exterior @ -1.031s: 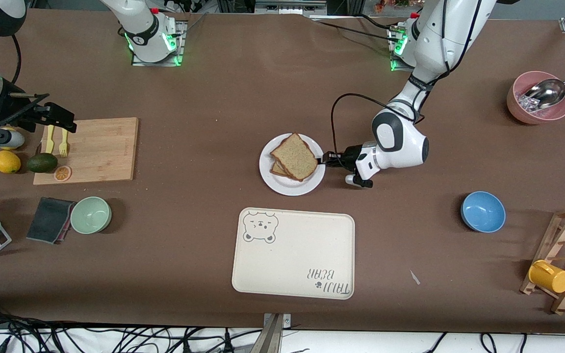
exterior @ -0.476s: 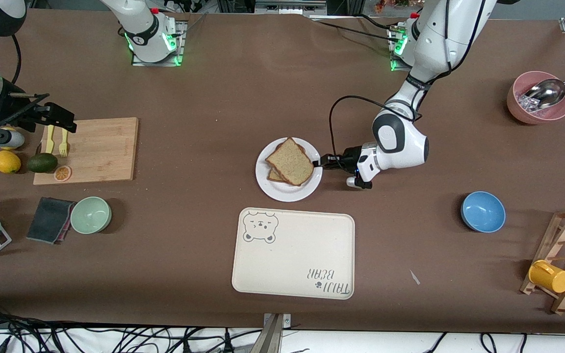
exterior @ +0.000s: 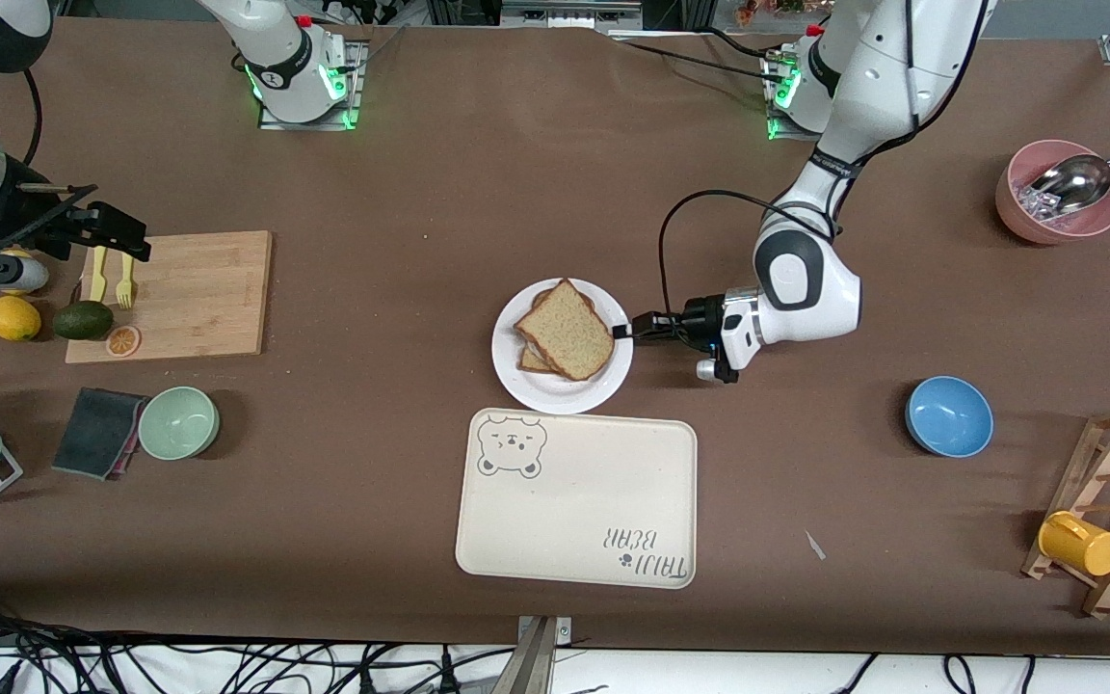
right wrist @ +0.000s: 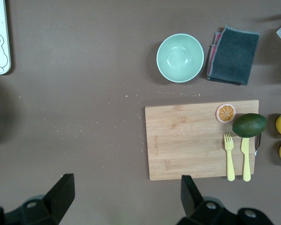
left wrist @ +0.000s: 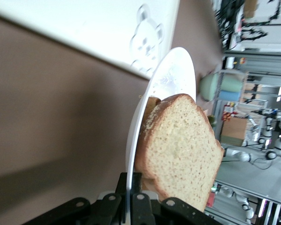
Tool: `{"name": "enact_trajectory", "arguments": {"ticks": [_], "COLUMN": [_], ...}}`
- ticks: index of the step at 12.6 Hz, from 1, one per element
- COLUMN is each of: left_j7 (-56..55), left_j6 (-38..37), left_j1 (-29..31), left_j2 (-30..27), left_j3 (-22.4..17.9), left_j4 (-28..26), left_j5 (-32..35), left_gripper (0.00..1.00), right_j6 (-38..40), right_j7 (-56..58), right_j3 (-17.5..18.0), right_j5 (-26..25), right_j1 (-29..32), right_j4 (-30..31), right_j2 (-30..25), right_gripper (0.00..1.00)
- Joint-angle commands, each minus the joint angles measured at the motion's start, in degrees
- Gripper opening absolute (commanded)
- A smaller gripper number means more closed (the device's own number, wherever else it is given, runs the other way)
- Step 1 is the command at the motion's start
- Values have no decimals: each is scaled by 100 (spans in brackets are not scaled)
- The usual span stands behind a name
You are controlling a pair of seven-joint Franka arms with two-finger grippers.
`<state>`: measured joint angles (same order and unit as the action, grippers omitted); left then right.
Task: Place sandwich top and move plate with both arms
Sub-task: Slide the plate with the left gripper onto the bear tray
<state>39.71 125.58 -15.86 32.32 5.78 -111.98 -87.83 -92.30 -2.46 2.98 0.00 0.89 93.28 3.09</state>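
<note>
Left tool (exterior: 624, 332) is clamped tight on the rim of the plate (exterior: 526, 387), at the edge facing the left arm's end of the surface (exterior: 420, 193); in the left wrist view the rim runs straight down between the closed fingers (left wrist: 140, 206). Sandwich top (exterior: 567, 330) lies on the plate, stacked on a lower slice that peeks out along one edge, so the placing part looks done. Plate is held up off the table just beside the bear-print tray (exterior: 576, 501), on the side of the tray farther from the front camera, nearly touching its edge in the front view. Right tool (right wrist: 126, 197) hangs over the surface near the cutting board (exterior: 194, 294), well apart from the plate, fingers spread wide and holding nothing; that arm waits. Risks, as a guess: only one tool grips the plate, at one edge, so any further lift or move could tip it and slide the top slice off, since the stack is already skewed. A thin rim pinch may also slip. Lowering toward the tray could catch the plate on the tray lip. Right tool has a long reach to make and could bump the bread coming in.
</note>
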Motion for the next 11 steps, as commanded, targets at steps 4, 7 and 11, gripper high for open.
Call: {"name": "enact_trajectory", "arguments": {"ticks": [4,7,11], "left_j7": [-341,-631,-754], "left_j6": [291,904,1268], "left_j1": [-364,-830,-1165], "left_j2": [553,1143,1574], "left_j3": [-338,-840,-1438], "left_j4": [1246,2064,2566], "left_j5": [-753,-753,-859], "left_gripper": [0,0,0], "right_j6": [-7,-7,-7], "right_j7": [79,79,79], "right_j3": [19,19,19], "right_j5": [26,26,26], "right_j1": [52,61,61], "right_j4": [85,85,85], "right_j2": [-72,-72,-72], "right_gripper": [100,100,100]}}
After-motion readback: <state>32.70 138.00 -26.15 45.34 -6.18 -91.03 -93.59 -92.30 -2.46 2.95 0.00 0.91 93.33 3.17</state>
